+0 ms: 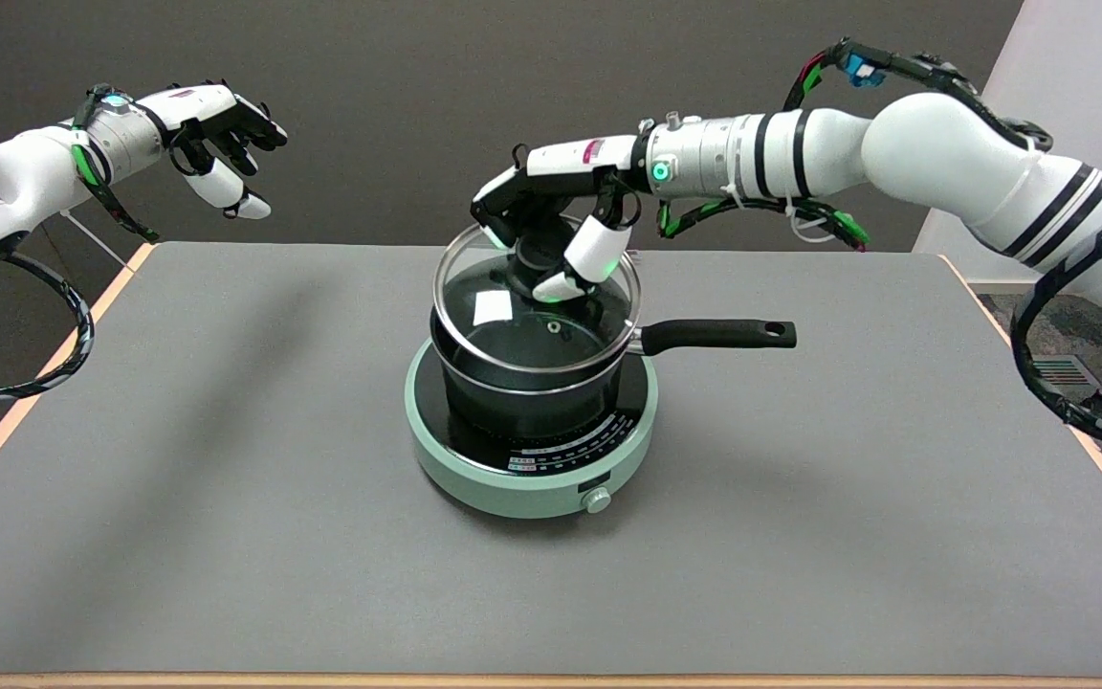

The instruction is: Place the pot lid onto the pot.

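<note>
Right robot hand (551,239) above the middle of the tabletop (226,478), fingers curled down around the black knob of the glass pot lid (513,321), holding it. Lid tilted, far edge raised, near edge low against the rim of the black saucepan (522,392); whether fully seated or only resting on the rim, impossible to tell. Small white square reflection on the glass, left of the knob. Saucepan on a pale green induction cooktop (532,469), long black handle pointing to the picture's right, clear of the burner's edge. Round knob on the cooktop's front face, printed markings on its black top just before the pan. White right arm (895,144) reaching in from the upper right, black bands and green-tagged cables along it, a green light on the wrist. Grey mat across the tabletop, light wooden edges showing at left and right.
</note>
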